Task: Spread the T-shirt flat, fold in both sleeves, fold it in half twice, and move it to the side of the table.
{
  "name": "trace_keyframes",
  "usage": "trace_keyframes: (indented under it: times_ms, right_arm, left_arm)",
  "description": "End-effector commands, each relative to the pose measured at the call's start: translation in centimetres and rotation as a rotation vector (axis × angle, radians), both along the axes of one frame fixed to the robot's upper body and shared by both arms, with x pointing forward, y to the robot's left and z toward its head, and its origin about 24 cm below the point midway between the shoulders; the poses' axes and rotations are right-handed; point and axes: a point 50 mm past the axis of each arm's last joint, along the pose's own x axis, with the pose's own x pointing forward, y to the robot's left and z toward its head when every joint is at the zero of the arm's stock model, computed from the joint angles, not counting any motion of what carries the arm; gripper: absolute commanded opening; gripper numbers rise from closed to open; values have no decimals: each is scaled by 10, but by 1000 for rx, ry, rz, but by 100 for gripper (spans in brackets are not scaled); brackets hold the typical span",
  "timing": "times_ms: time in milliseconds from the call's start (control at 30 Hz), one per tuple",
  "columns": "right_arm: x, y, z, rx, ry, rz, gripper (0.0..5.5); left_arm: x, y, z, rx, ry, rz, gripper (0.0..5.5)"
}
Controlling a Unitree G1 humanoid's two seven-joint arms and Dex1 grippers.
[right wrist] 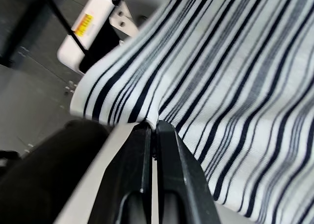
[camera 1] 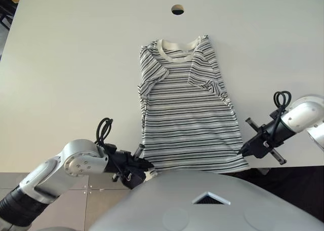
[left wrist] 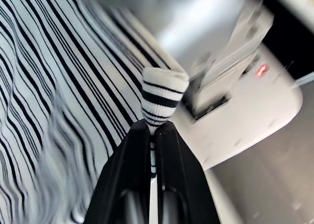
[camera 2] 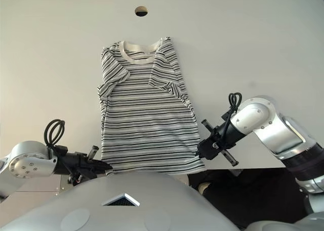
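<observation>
The striped T-shirt (camera 1: 187, 114) lies flat on the white table (camera 1: 71, 79), collar away from me, with both sleeves folded in over its body. Its hem hangs at the table's near edge. My left gripper (camera 1: 147, 166) is shut on the hem's left corner; in the left wrist view a bunch of T-shirt cloth (left wrist: 164, 94) sticks out between the closed fingers (left wrist: 125, 170). My right gripper (camera 2: 198, 152) is shut on the hem's right corner, and the right wrist view has T-shirt fabric (right wrist: 221, 87) pinched at its fingertips (right wrist: 169, 150).
A round cable hole (camera 1: 177, 9) sits in the table beyond the collar. Bare tabletop stretches wide to the left and right of the shirt. The near table edge (camera 1: 61, 170) runs just under both grippers.
</observation>
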Motion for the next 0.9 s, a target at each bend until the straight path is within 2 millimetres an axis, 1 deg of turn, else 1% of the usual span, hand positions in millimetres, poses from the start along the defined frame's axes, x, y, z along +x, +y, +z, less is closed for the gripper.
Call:
trace_keyframes:
  times_ms: [33, 100, 167, 233, 300, 400, 467, 533, 600, 733, 833, 900]
  right_arm:
    - [-6, -6, 6, -31, 45, -8, 10]
    - [-9, -9, 6, -34, 66, -15, 10]
    - [-10, -8, 7, -21, 80, -33, 10]
    - [-1, -6, 8, 4, 52, -68, 10]
    - [15, 0, 13, 45, -10, -126, 10]
    - [56, 8, 33, 122, -101, -248, 10]
    - [83, 12, 48, 175, -132, -338, 10]
    - [104, 14, 55, 195, -145, -397, 10]
    - [121, 14, 56, 184, -158, -437, 10]
    - [148, 11, 54, 158, -160, -520, 10]
    - [164, 4, 41, 125, -163, -607, 10]
    - [171, 0, 34, 112, -161, -653, 10]
  left_arm:
    - [-10, 3, 6, 28, 112, 17, 13]
    - [-14, 3, 8, 21, 172, 37, 13]
    - [-13, 3, 9, 11, 194, 49, 13]
    - [-6, 2, 12, -22, 185, 90, 13]
    - [10, 5, 14, -50, 150, 143, 13]
    - [43, 10, 28, -162, 106, 275, 13]
    - [66, 17, 38, -225, 93, 353, 13]
    - [84, 27, 43, -261, 86, 415, 13]
    - [99, 36, 44, -270, 77, 465, 13]
    - [121, 47, 45, -308, 66, 542, 13]
    - [145, 55, 39, -337, 40, 617, 13]
    - [157, 59, 36, -351, 31, 652, 13]
